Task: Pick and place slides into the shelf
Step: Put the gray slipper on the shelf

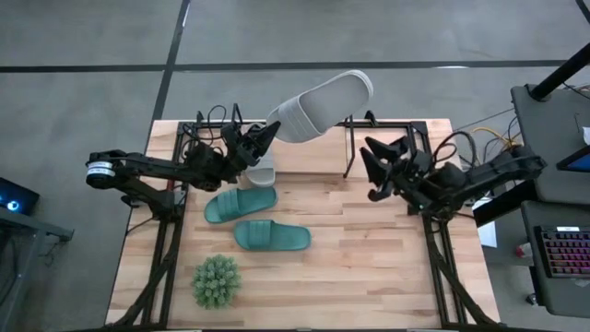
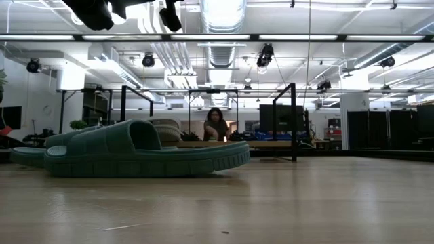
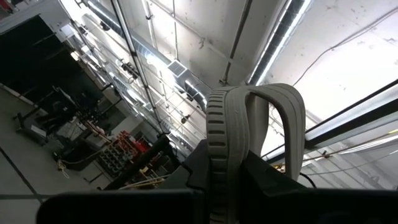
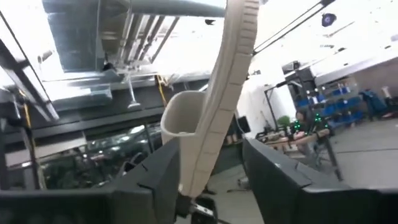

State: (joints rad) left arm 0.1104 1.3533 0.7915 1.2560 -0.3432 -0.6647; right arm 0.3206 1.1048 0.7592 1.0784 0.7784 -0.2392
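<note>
1. left claw (image 1: 263,140) is clamped narrow on the raised grey slide (image 1: 321,105), pinching it at one end. the strap arches up right in front of its fingers in the left wrist view (image 3: 252,140), and the shoe is lifted well clear of the bench (image 1: 369,267).
2. looks like light rubber: stiff enough to stick out from an end pinch without drooping. the ribbed strap should give good friction, and the sole rim or strap root looks the safest hold. nothing fragile here, though a long shoe held at one end may swing.
3. right claw (image 1: 369,166) stands wide and holds nothing. its own view has the sole edge of that slide (image 4: 224,93) showing between its spread fingers, and i can't tell if they touch.
4. just beneath the left claw, the second grey slide (image 1: 262,174) lies on the shelf.
5. a little further from both claws, the two teal slides (image 1: 241,203) (image 1: 272,237) lie flat, side by side.
6. the shelf (image 1: 349,148) stands just beside the right claw, by the bench's back edge.
7. the bench is pale wood planks, smooth and level. a spiky plant (image 1: 217,281) sits well away from both claws.
8. beyond is an open workshop with ceiling ducts (image 2: 224,17) and a person (image 2: 215,125) far off.
</note>
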